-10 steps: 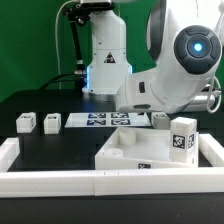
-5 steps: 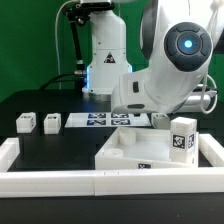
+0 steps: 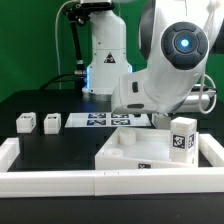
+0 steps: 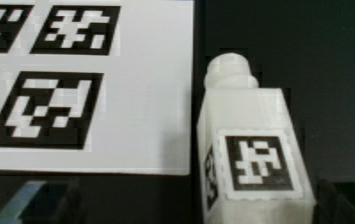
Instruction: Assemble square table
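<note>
Hovering over a lying leg (image 4: 248,130), one leg already joined.
In the exterior view we saw the square panel (image 3: 135,150) with one leg standing in its corner, away from the fingers, two loose legs off to one side; in the wrist view our gripper (image 4: 200,205) had its fingers (image 4: 49,205) apart, the lying leg between them, unclamped; three legs were left to fit.

The robot arm (image 3: 165,70) is bending low over the far right part of the black table (image 3: 70,145). At the exterior view's left, a first leg (image 3: 24,122) and a second leg (image 3: 51,122) are lying near each other, and the marker board (image 3: 100,121) is lying just to their right. The square panel (image 3: 140,150) is resting near, just behind the low white wall (image 3: 60,181). An upright leg (image 3: 182,135) is standing in its right corner, and a fourth leg (image 3: 160,119) is showing under the arm.
</note>
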You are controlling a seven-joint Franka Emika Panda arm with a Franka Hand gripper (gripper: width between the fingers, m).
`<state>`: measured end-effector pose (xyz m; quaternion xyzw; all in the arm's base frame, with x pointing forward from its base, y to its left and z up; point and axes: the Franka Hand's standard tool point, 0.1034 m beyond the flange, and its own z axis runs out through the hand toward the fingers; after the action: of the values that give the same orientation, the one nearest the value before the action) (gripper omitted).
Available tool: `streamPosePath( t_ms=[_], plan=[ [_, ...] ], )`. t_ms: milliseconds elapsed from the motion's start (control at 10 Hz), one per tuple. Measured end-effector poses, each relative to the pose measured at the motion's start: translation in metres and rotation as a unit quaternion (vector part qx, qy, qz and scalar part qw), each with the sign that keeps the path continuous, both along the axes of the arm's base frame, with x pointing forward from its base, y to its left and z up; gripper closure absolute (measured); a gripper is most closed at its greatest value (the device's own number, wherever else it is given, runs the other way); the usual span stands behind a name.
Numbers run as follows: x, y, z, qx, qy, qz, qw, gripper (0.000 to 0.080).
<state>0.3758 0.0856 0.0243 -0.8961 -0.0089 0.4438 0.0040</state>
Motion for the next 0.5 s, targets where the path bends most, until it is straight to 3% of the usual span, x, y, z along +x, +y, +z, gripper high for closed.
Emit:
streamPosePath(
  t_ms=[500],
  plan=[
    [0.0065, 0.0024, 0.0102, -0.012, 0.008, 0.009, 1.000, 0.0151]
  ],
)
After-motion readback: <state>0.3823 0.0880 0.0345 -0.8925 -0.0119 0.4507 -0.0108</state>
